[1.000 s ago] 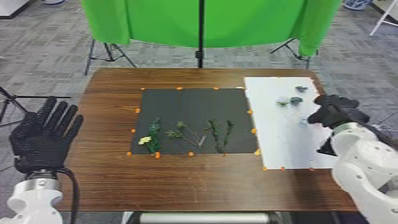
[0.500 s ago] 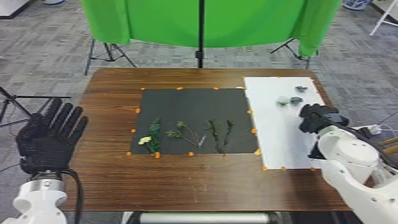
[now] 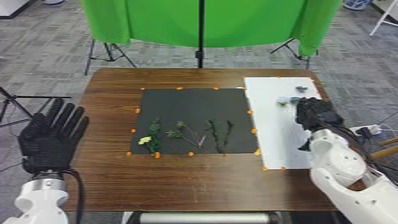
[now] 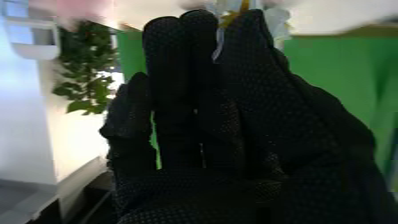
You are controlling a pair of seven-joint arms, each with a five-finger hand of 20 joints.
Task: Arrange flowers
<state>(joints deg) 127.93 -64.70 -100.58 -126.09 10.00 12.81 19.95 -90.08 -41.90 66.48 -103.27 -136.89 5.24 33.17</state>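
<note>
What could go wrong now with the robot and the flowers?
The right robot hand seems to pinch a pale thing at its fingertips, so it might slip out. That hand is also very close to the little grey-blue flowers on the white sheet, so it might knock them.

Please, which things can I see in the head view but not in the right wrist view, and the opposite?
Head view: the left hand, the black mat, green stems and a yellow flower.
Right wrist view: a leafy plant, and a pale thing beside the right hand.
Both: the right hand and the green cloth.
</note>
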